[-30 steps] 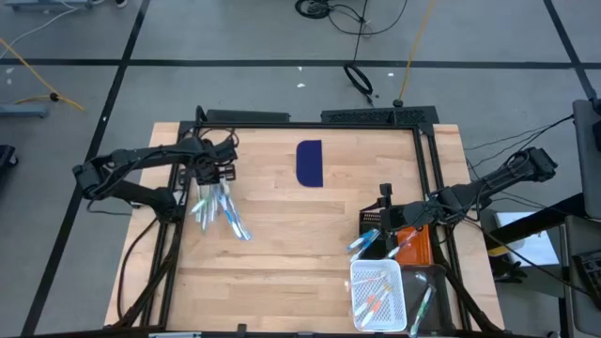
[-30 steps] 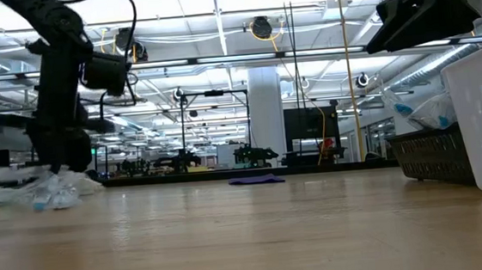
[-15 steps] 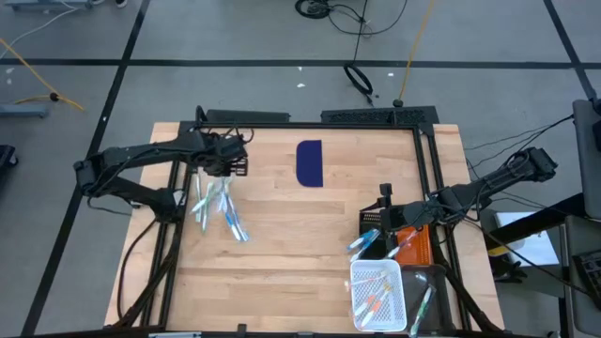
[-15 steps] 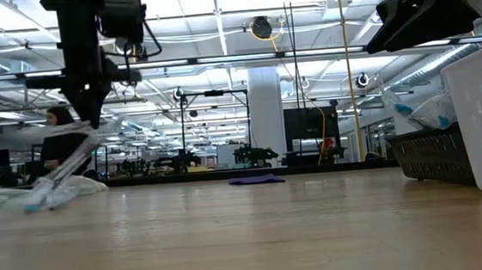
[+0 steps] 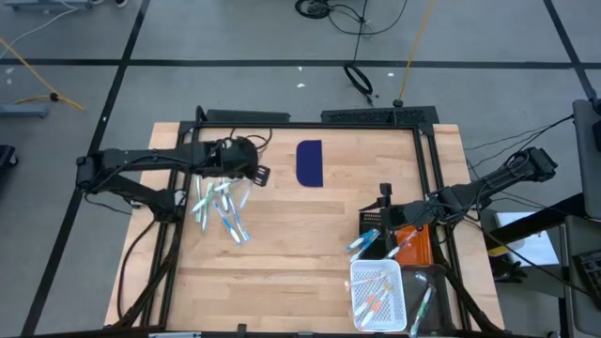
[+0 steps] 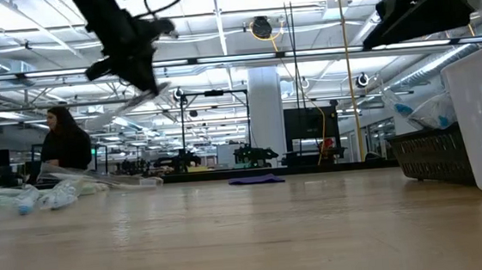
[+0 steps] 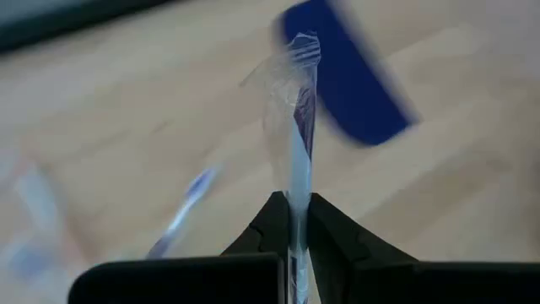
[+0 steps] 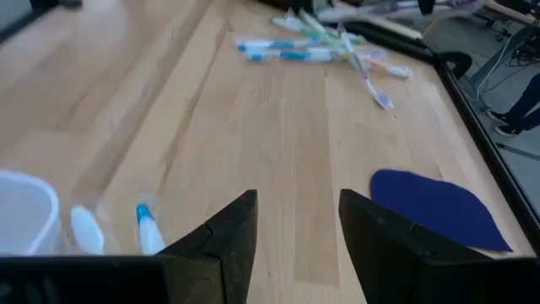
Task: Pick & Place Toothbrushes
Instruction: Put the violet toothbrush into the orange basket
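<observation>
The left gripper (image 5: 255,175) hangs above the wooden table (image 5: 282,244) toward its back-left part, between the loose pile of toothbrushes (image 5: 221,207) and the dark blue flat piece (image 5: 310,161). Its fingers (image 7: 274,221) are pinched narrow on one wrapped toothbrush (image 7: 294,143), which sticks straight out past the fingertips in a clear crinkled sleeve; in the low view the same gripper (image 6: 146,78) is well off the tabletop, with what looks like that sleeve trailing below it, though it is blurred there. The rest of the pile lies fanned on the wood near the left edge, mostly light blue and white sticks. Over on the right side, the right gripper (image 5: 383,218) sits well off the tabletop just beside a dark basket (image 5: 371,225), with its fingers (image 8: 232,232) standing apart and nothing between them. A couple of light blue toothbrushes lean out of that basket area, an orange bin (image 5: 415,246) sits next to it, and a white perforated basket (image 5: 377,293) at the front right holds several more brushes, some orange or pink. Beyond the table, in the low view, a person (image 6: 63,145) in dark clothing shows in the background at the left.
</observation>
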